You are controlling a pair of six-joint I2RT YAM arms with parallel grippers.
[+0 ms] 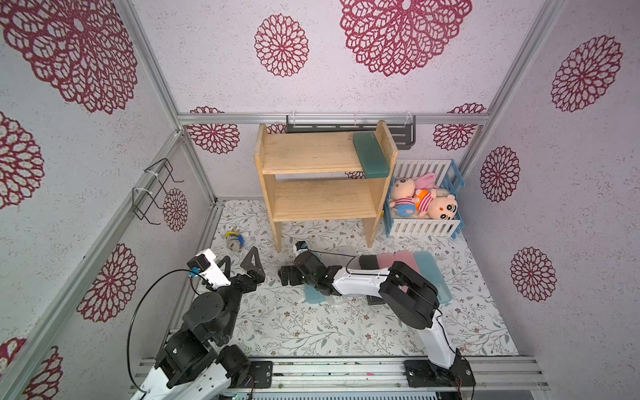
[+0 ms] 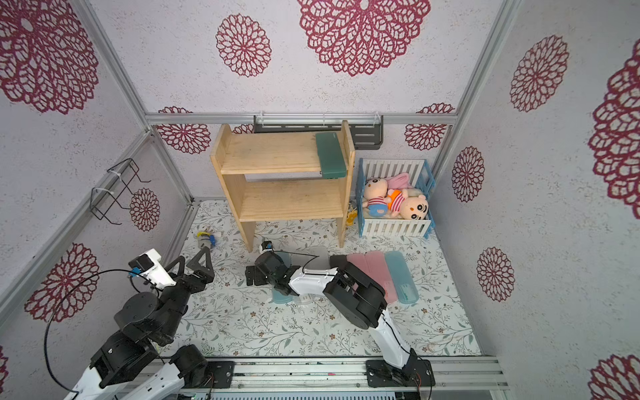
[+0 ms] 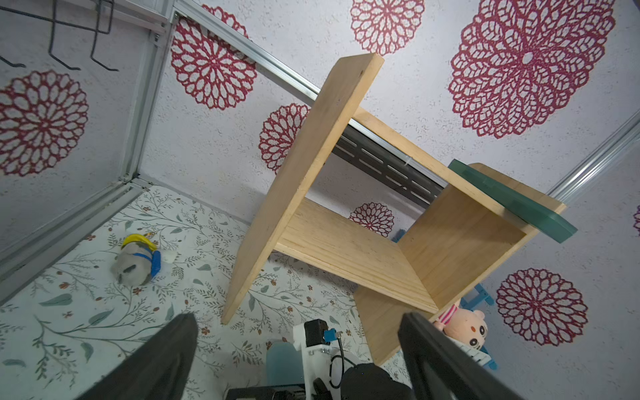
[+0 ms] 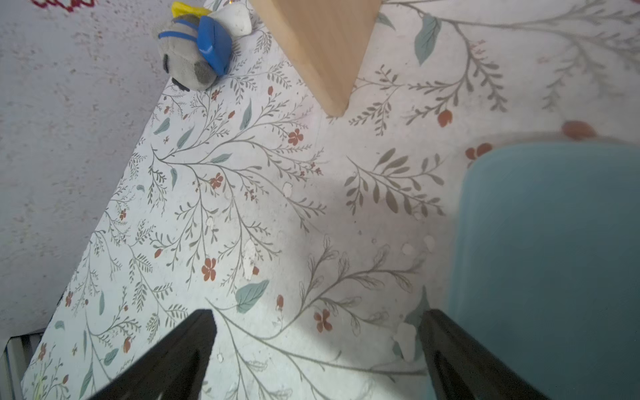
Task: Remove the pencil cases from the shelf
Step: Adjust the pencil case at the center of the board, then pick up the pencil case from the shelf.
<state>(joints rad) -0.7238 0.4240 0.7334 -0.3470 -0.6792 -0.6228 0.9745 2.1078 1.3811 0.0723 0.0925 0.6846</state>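
The wooden shelf (image 1: 322,162) stands at the back of the table. One dark green pencil case (image 1: 370,156) (image 3: 512,201) lies on its top tier at the right end, overhanging the front edge. The lower tier is bare. Several cases lie on the table in front: pink ones (image 1: 385,260), a light blue one (image 1: 430,273), a black one (image 1: 367,262), and another light blue one (image 1: 313,295) (image 4: 547,259) under my right arm. My right gripper (image 1: 283,276) (image 4: 317,313) is open, low over the table beside that case. My left gripper (image 1: 239,263) (image 3: 300,317) is open and holds nothing.
A small grey plush toy (image 1: 235,239) lies near the shelf's left leg. A white-and-blue crate (image 1: 420,227) with plush dolls stands right of the shelf. A wire rack (image 1: 156,190) hangs on the left wall, a dark metal rack (image 1: 403,133) behind the shelf.
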